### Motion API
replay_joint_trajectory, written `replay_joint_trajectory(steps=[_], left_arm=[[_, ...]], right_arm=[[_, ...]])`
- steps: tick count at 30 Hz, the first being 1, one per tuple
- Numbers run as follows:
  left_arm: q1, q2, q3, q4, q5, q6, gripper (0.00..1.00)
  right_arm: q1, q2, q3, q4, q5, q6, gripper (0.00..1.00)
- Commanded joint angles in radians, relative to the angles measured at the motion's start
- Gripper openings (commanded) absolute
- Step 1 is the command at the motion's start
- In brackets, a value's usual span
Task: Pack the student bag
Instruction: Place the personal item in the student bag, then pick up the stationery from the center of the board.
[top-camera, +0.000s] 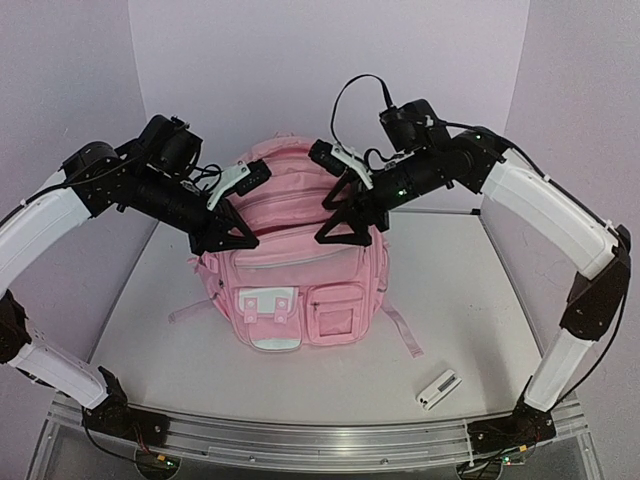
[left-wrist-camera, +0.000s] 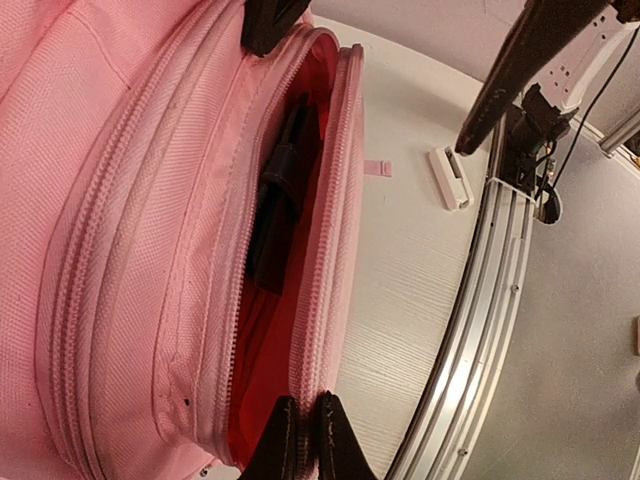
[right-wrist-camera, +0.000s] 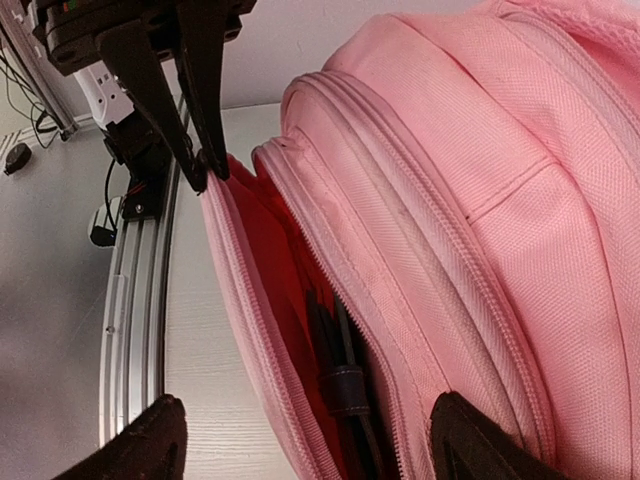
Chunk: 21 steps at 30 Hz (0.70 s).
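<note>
Bag (top-camera: 290, 290): pink, mid-counter, front pockets toward the arm bases; one upper compartment (left-wrist-camera: 290, 260) unzipped, red lining showing

Contents: dark slim items (left-wrist-camera: 280, 200) standing inside the compartment, one with a band round it; kind not clear

Left fingers (left-wrist-camera: 285, 440): pressed together on the compartment's front lip, pinching fabric and zip edge, drawing the mouth open

Right fingers (right-wrist-camera: 150, 445): spread wide, one tip on either side of the mouth, nothing gripped; contact with the bag cannot be told

Loose item: small white object (top-camera: 437, 388) flat on the counter (top-camera: 480, 300), right of the bag, near the front rail (top-camera: 300, 440), well apart from both arms

Step in hand, by judgement: compartment held open for loading, right arm free to fetch. To do it well, the left pinch should pull forward rather than up, so the bag does not tip and the mouth does not sag shut. The right arm should lift straight out before swinging, tips clear of the zip teeth and of the left fingers close by on the same rim

Edges and room: zip lips narrow toward both ends, widest mid-mouth. Open counter lies right and front of the bag, the likely path to the white object. The rail bounds the near side, and walls stand close behind and beside
</note>
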Motion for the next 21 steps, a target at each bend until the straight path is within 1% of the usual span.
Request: replay_joint_trajectory(steps=[1,4,5,6,8,11,13,15,19,21], left_arm=[[0.007,-0.043,-0.018,0.054,-0.075,-0.046,0.0],[0.007,-0.052,-0.039,0.105,-0.091,-0.077,0.01],[0.006,-0.055,-0.044,0.114,-0.1,-0.088,0.02],[0.007,-0.059,-0.049,0.126,-0.107,-0.098,0.07],[0.008,-0.069,-0.062,0.143,-0.107,-0.117,0.21],[0.008,-0.1,-0.098,0.178,-0.075,-0.143,0.38],[0.009,-0.124,-0.13,0.207,-0.035,-0.157,0.49],[0.01,-0.141,-0.159,0.237,-0.014,-0.174,0.57],[0.014,-0.164,-0.203,0.266,-0.026,-0.227,0.72],[0.016,-0.18,-0.22,0.273,-0.037,-0.252,0.77]], right_arm=[[0.0,-0.13,-0.077,0.17,0.055,0.167,0.92],[-0.001,-0.207,-0.179,0.264,0.18,0.304,0.95],[-0.001,-0.235,-0.207,0.284,0.229,0.35,0.96],[0.0,-0.259,-0.233,0.299,0.275,0.387,0.97],[-0.001,-0.315,-0.297,0.325,0.396,0.484,0.98],[-0.008,-0.377,-0.379,0.334,0.617,0.625,0.98],[-0.036,-0.413,-0.444,0.333,0.737,0.713,0.98],[-0.072,-0.441,-0.516,0.333,0.778,0.788,0.98],[-0.127,-0.435,-0.664,0.331,0.776,0.929,0.98],[-0.149,-0.438,-0.742,0.331,0.78,1.017,0.98]])
